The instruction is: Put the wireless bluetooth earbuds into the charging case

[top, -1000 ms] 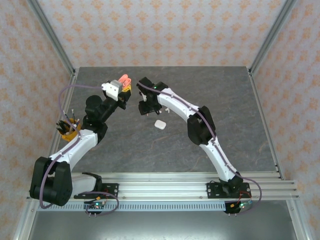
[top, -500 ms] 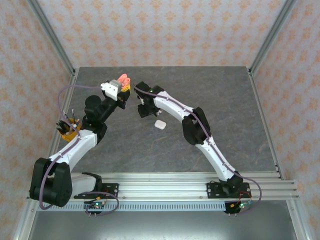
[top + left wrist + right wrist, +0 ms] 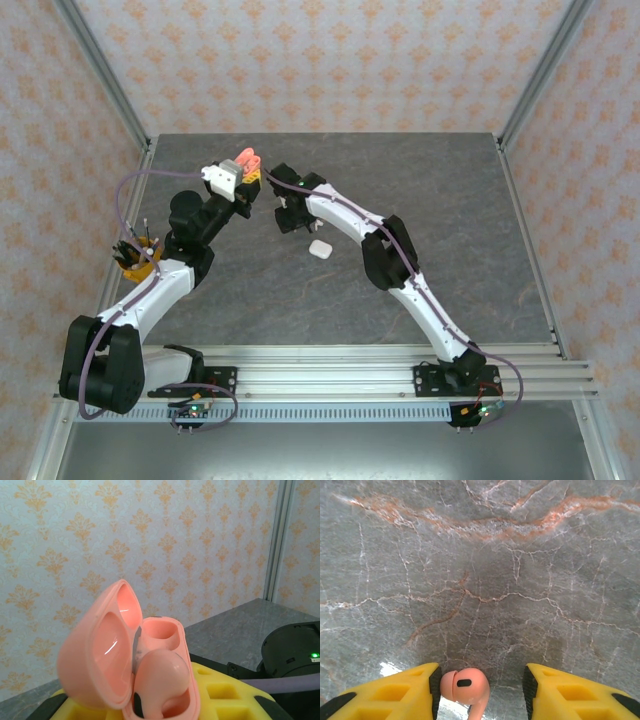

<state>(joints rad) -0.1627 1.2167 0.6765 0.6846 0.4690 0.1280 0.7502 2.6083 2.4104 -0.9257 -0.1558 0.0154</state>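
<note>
Grey marble (image 3: 480,570) under coral stemmed earbud (image 3: 465,686); case (image 3: 102,660) open

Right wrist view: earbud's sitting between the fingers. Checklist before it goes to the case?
1. Pink case open: ok.
2. Free slot: ok, far one empty; near one holds the seated earbud.
3. Left gripper clamped on the case: ok.
4. Right gripper firm on the second earbud: not yet; it touches one finger, gap to the other.
5. Earbud and case colours match: ok.
</note>
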